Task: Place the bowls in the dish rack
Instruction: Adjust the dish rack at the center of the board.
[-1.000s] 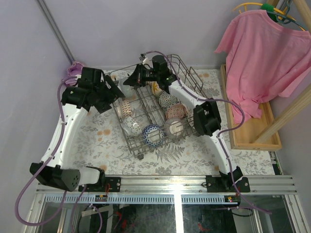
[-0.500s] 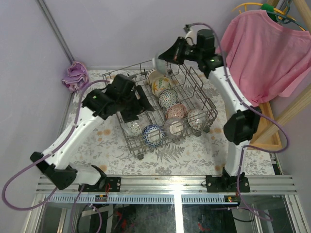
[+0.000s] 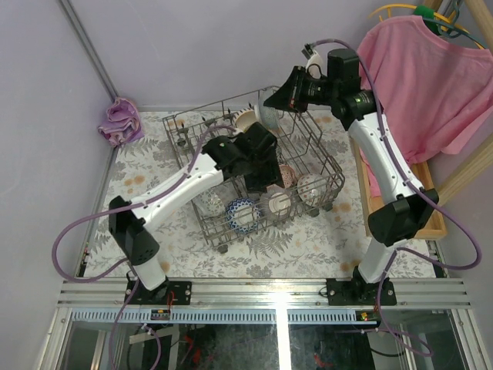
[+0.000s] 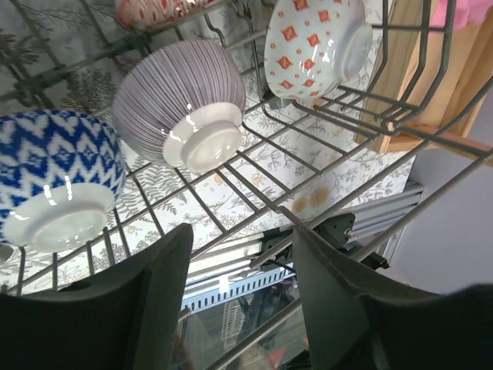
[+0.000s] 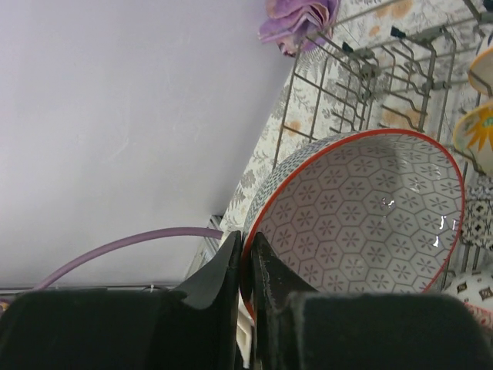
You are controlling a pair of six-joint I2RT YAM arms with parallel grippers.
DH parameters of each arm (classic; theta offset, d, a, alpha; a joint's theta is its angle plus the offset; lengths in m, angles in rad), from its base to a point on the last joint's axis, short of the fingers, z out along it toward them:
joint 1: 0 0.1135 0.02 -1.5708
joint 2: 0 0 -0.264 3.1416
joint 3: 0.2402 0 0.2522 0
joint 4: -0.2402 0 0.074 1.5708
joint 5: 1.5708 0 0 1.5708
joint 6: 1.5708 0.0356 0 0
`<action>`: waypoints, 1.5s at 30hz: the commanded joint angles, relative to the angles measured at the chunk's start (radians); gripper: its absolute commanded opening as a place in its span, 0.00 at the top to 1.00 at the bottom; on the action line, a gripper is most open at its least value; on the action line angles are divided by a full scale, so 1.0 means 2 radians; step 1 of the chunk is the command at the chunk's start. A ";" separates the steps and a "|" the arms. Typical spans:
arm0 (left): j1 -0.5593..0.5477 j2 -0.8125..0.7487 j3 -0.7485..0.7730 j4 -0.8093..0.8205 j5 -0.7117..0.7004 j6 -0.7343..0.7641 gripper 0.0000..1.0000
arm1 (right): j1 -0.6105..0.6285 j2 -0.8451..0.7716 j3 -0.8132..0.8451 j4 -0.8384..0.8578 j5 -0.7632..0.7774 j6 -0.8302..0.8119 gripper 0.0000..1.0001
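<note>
The grey wire dish rack (image 3: 327, 166) stands mid-table with several bowls set on edge in it. My right gripper (image 5: 246, 243) is shut on the rim of a grey hexagon-patterned bowl with a red edge (image 5: 370, 208). It holds that bowl (image 3: 268, 116) tilted above the rack's back rows. My left gripper (image 4: 240, 239) is open and empty above the rack. Just beyond it stand a blue-and-white bowl (image 4: 54, 177), a grey striped bowl (image 4: 181, 108) and a white bowl with red diamonds (image 4: 312, 42). From above, the left wrist (image 3: 258, 158) covers the rack's middle.
A purple cloth (image 3: 119, 119) lies at the table's back left corner. A pink shirt (image 3: 416, 85) hangs at the right above a wooden tray (image 3: 400, 223). An orange-flowered bowl (image 3: 246, 119) sits at the rack's back, close to the held bowl.
The left arm swung from the table's left side to over the rack, and its jaws narrowed. The right arm rose from the rack's back left with the hexagon bowl and moved right.
</note>
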 commanded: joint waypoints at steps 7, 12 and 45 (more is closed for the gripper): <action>-0.050 0.006 -0.010 0.050 0.012 -0.001 0.53 | -0.001 -0.082 -0.040 0.002 -0.017 0.001 1.00; -0.076 -0.005 -0.022 0.064 0.018 -0.002 0.56 | -0.001 -0.094 -0.040 -0.008 -0.012 -0.002 1.00; -0.231 -0.260 -0.233 0.008 -0.075 -0.184 0.59 | 0.053 -0.033 -0.026 -0.031 -0.086 -0.014 0.99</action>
